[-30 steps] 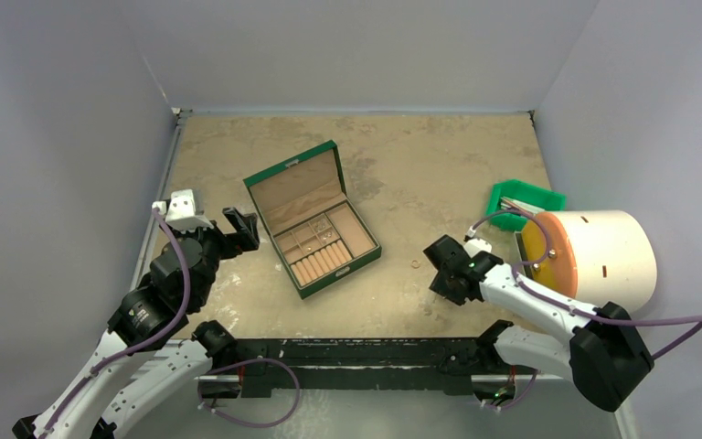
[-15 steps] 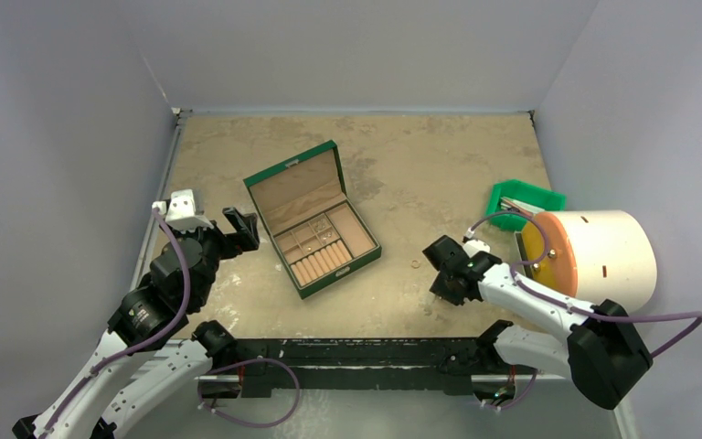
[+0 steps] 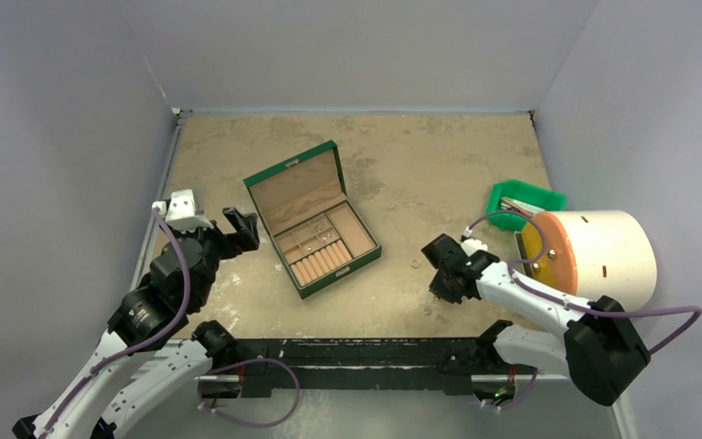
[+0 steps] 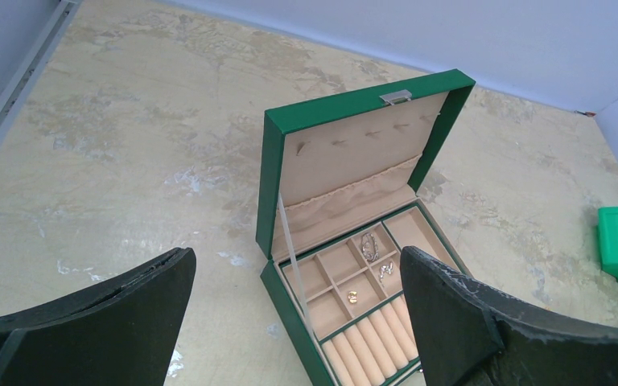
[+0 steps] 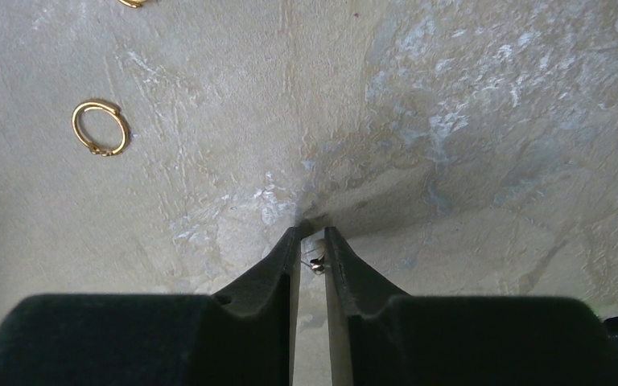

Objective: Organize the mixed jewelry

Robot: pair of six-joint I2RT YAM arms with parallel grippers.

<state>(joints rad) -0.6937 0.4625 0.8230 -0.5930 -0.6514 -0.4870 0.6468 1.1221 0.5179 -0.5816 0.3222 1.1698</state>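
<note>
1. The right gripper points down at the desk close to the near edge, right of the middle. Its fingers are closing around a tiny silver stud.
2. A gold hoop lies flat on the bare desk near that gripper, on the side toward the green box.
3. The box stands open, left of the desk's middle, with small metal pieces in 3 of its square compartments.
4. The left gripper hovers by the left edge, released, its fingers wide apart.
</note>
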